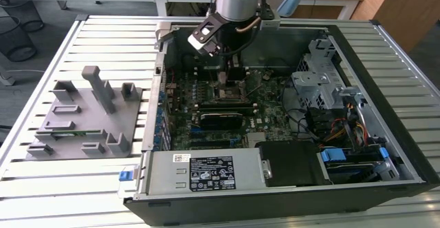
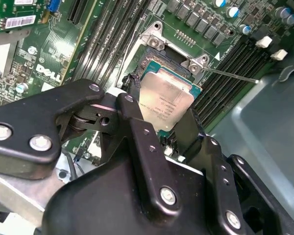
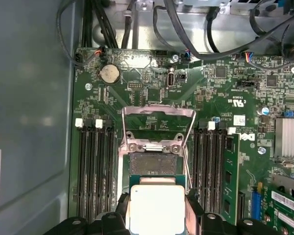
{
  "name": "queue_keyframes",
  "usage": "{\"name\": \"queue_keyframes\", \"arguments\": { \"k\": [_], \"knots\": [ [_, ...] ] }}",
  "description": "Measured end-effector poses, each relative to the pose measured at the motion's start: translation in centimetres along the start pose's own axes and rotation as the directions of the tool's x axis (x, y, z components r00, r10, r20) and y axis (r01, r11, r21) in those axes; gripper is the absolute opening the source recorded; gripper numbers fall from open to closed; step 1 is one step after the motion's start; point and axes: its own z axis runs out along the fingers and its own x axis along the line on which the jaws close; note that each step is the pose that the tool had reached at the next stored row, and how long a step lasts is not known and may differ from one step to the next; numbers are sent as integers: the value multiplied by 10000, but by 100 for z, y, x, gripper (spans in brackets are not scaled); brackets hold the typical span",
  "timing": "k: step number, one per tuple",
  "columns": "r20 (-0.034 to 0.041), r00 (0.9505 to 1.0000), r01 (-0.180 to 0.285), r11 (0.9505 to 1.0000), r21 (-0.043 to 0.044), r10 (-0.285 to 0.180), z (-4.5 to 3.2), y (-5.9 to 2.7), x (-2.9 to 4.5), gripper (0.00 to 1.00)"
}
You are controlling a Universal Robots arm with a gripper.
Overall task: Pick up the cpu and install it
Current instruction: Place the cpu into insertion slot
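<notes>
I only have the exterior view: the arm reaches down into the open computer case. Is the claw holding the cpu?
Observer: Yes. In the first wrist view the claw is shut on the cpu, gripping it from two sides.
Operator: Is the board ready to take it?
Observer: The socket is open, and its metal load frame is folded back.
Operator: Seated yet?
Observer: Seemingly not; the cpu covers only part of the socket.
</notes>
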Motion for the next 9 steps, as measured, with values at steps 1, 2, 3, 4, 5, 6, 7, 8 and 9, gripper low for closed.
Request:
{"name": "queue_keyframes", "arguments": {
  "k": [1,2,3,4,5,6,7,8,9],
  "knots": [
    [1,10000,0,10000,1,0,14,6,2,53],
    [1,10000,0,10000,1,0,31,9,3,53],
    [1,10000,0,10000,1,0,49,9,4,53],
    [1,10000,-1,10000,1,1,66,10,4,53],
    [1,10000,-1,10000,1,1,79,10,4,53],
    [0,10000,0,10000,-1,0,89,11,4,53],
    [0,10000,1,10000,-2,-1,98,14,5,53],
    [1,10000,2,10000,-2,-2,110,15,5,53],
    [1,10000,0,10000,-2,0,125,16,6,53]
  ]
}}
